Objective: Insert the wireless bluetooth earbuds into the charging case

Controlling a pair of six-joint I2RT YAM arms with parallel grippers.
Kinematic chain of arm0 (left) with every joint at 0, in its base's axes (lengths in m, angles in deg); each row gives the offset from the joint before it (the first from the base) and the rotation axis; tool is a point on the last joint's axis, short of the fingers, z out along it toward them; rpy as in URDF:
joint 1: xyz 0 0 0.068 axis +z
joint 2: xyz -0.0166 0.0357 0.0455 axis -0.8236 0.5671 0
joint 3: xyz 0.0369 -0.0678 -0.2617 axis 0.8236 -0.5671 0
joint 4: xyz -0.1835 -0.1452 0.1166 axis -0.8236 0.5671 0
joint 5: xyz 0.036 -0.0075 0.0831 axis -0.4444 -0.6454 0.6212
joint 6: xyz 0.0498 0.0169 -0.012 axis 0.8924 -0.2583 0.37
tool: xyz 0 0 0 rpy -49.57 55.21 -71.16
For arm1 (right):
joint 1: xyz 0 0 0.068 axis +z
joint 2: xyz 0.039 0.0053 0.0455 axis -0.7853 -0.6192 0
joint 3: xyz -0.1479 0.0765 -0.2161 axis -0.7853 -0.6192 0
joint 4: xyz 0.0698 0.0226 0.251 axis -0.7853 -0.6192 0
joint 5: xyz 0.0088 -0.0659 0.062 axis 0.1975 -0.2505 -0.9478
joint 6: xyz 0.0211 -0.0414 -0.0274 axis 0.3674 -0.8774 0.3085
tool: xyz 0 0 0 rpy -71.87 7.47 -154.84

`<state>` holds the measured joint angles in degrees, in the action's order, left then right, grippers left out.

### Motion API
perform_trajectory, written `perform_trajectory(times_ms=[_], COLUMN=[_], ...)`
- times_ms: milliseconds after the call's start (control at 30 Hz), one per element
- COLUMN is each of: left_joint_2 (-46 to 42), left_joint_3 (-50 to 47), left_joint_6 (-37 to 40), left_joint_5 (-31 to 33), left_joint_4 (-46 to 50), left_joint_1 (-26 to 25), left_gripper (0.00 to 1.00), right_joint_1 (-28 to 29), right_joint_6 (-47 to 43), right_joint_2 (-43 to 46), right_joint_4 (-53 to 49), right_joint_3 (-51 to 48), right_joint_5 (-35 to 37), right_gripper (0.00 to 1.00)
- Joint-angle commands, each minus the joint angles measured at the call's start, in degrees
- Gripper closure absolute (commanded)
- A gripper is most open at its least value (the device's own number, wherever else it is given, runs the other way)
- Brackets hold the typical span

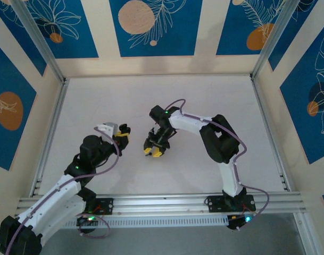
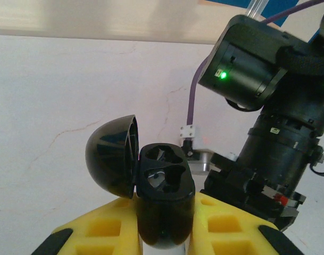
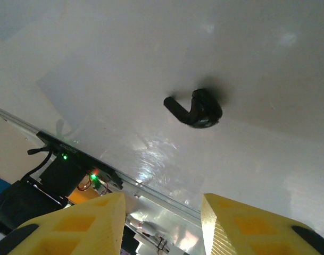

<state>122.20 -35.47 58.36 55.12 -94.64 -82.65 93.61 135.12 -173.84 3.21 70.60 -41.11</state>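
My left gripper (image 2: 164, 212) is shut on the black charging case (image 2: 164, 196), its yellow fingers (image 2: 103, 228) pressing the case's sides. The case stands upright with its domed lid (image 2: 113, 156) swung open to the left and its two wells facing up. From above, the left gripper (image 1: 123, 136) holds the case (image 1: 125, 129) left of the table's centre. A black earbud (image 3: 196, 109) lies alone on the white table. My right gripper (image 3: 159, 223) hangs over it, open, nothing between its yellow fingers (image 3: 241, 223). From above, the right gripper (image 1: 152, 153) points down just right of the left one.
The right arm's black wrist (image 2: 268, 106) sits close to the case on its right. An aluminium rail (image 1: 162, 201) runs along the near table edge, and metal frame posts (image 1: 42, 45) and patterned walls close in the white tabletop (image 1: 204, 95).
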Motion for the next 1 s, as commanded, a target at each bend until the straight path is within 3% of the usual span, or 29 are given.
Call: perform_trajectory(times_ms=[0,600,967], left_joint_2=[-0.8,-0.8,-0.5], left_joint_3=[-0.3,0.0,-0.1], left_joint_6=[-0.3,0.1,-0.3], left_joint_5=[1.1,0.6,0.5], left_joint_4=[0.1,0.5,0.3], left_joint_1=[0.8,0.9,0.9], left_gripper=[0.8,0.79,0.79], right_joint_1=[-0.4,-0.6,0.0], right_joint_6=[2.5,0.4,0.5], right_joint_2=[-1.2,-7.2,-4.3], right_joint_4=[-0.3,-2.3,-3.4], right_joint_3=[2.0,6.2,5.7], right_joint_5=[-2.3,-0.7,1.7], right_gripper=[0.59,0.61,0.58])
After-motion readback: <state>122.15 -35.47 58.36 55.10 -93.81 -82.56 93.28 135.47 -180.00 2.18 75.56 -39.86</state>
